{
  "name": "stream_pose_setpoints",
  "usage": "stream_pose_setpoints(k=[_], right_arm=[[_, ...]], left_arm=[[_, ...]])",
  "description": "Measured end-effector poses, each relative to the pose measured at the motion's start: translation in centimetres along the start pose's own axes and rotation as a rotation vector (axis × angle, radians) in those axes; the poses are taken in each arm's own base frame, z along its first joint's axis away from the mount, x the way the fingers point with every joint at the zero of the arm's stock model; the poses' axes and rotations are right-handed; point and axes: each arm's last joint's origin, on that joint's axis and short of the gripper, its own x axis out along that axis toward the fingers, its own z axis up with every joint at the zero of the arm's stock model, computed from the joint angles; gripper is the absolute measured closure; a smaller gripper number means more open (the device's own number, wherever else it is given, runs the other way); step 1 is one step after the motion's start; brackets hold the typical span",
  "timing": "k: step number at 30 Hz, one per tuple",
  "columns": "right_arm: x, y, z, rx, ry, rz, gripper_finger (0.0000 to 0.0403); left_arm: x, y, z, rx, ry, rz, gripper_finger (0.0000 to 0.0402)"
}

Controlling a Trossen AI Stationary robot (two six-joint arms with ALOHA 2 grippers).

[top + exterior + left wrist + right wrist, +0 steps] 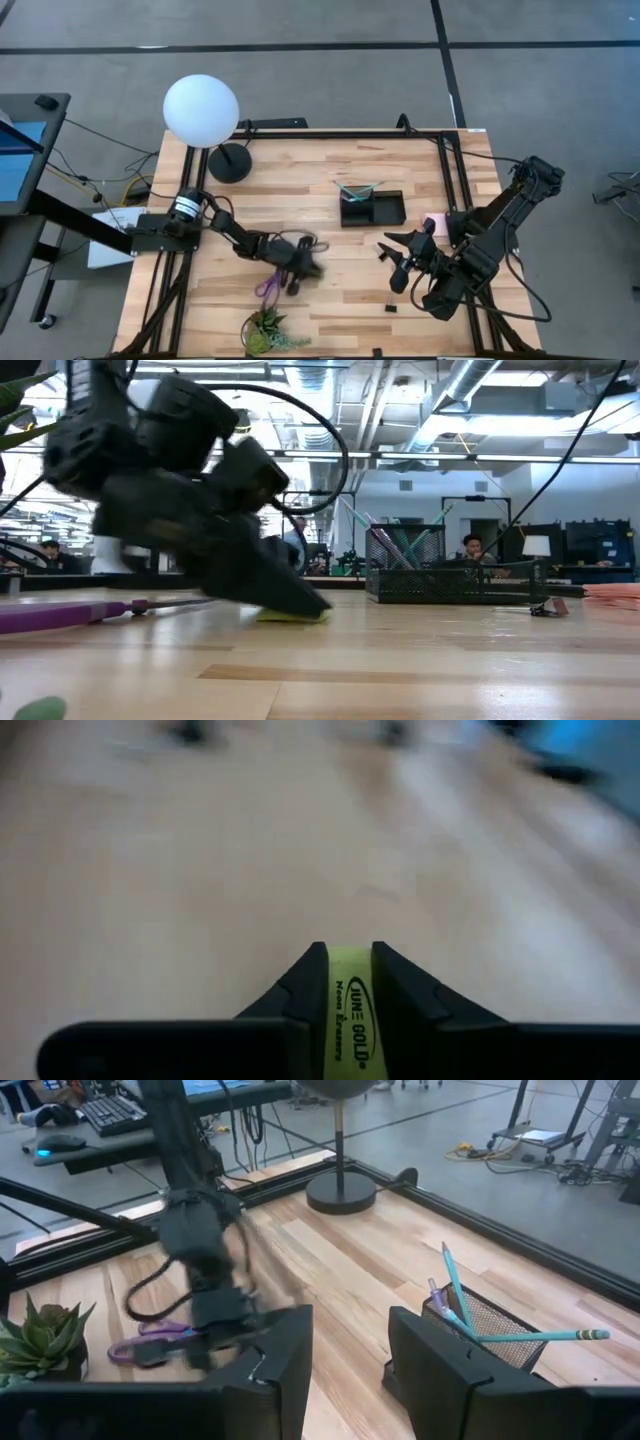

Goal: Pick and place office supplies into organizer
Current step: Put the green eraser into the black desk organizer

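Only the left wrist view shows what the left gripper [345,970] has: a flat yellow piece [348,1005] with dark printed lettering, pinched between its two dark wedge-shaped fingers. From above, that gripper [303,262] is a blur low over the pale plank table [330,170], just beside the purple-handled scissors [268,287] (the yellow piece is hidden there). The low view shows the yellow edge [290,616] held just over the wood at the fingertips, and the scissors' handle [60,616] flat alongside.

The organizer [372,208] is black wire mesh, rectangular, standing near the table's middle with thin teal pens [358,189] leaning in its taller part. A pink pad [435,224] lies beside the right arm.

The right gripper [398,262] hovers with fingers apart, holding nothing.
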Motion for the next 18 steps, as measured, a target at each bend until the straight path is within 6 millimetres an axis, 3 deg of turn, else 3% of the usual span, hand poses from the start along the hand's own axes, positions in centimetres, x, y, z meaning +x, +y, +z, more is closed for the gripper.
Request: stream_pose_setpoints(k=[6, 12, 15, 18], right_arm=[[0.0, 0.1, 0.0, -0.034, -0.003, 0.003, 0.0274], [0.0, 0.2, 0.1, -0.021, -0.006, 0.01, 0.0274], [0.0, 0.3, 0.1, -0.016, -0.007, 0.012, 0.0274], [-0.1, 0.3, 0.1, -0.017, -0.007, 0.016, 0.0274]], left_arm=[[1.8, 2.5, 5.1, 0.086, -0.157, 0.162, 0.0337], [3.3, 6.8, 10.8, 0.174, -0.21, 0.276, 0.0343], [3.6, 9.0, 11.9, 0.168, -0.119, 0.322, 0.034], [3.4, 10.5, 11.4, 0.125, -0.028, 0.357, 0.0339]])
